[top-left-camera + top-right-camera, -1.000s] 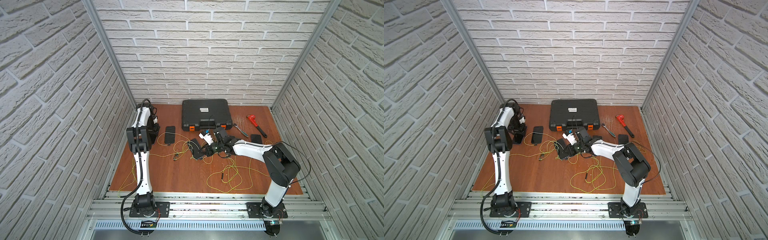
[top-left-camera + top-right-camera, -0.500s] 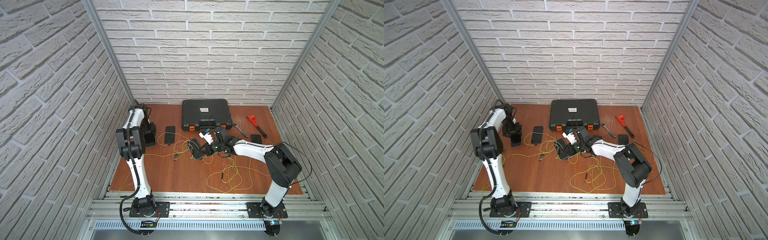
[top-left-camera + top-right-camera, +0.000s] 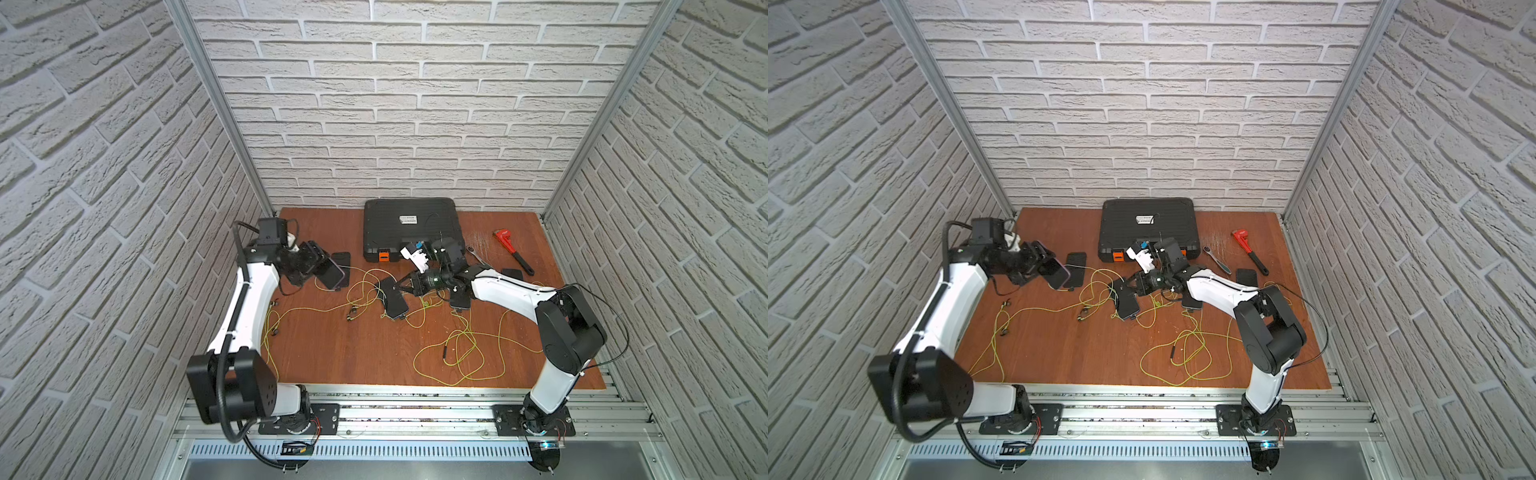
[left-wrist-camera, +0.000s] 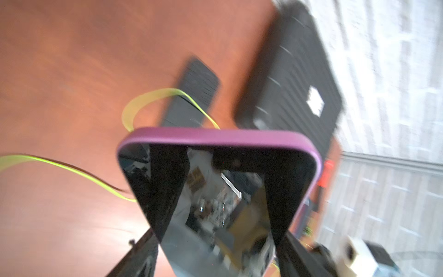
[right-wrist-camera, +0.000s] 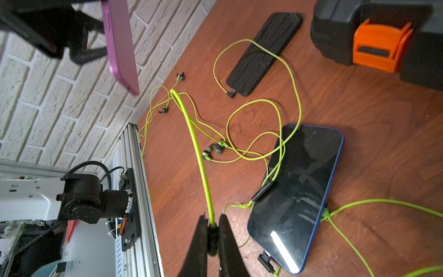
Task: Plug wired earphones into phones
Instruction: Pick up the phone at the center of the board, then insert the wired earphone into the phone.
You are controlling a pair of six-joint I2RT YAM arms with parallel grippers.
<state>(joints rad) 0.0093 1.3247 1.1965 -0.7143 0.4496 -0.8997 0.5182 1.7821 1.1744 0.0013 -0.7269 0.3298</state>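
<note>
Now my left arm has swung up and out from the back-left corner. It carries the purple-cased phone (image 3: 333,273) clear of the table (image 3: 332,353) and in toward the middle. My left jaws are spread wide across that phone's two long sides and grip it, with the glossy screen (image 4: 215,196) facing my wrist camera. My right jaws have risen a little but stay clenched on the dark plug (image 5: 212,233) of one yellow-green earphone cord (image 5: 199,148), which arcs off toward its earbuds (image 5: 212,151).

As I judge it, phone and plug are being brought together for insertion. They are still well apart, and I cannot tell which edge holds the socket.

Just beside my right jaws lies a blue-edged phone (image 5: 299,191) with cords and an inline remote (image 5: 262,191) draped over its screen. Farther off, a ribbed black phone (image 5: 263,52) has a plug at its near end and looks already connected. Loose cord loops (image 3: 457,357) sprawl between my arms and could snag or drag as I move. The tool case with orange latches (image 3: 411,228) and the red pipe wrench (image 3: 509,249) sit at the back, out of my path.
</note>
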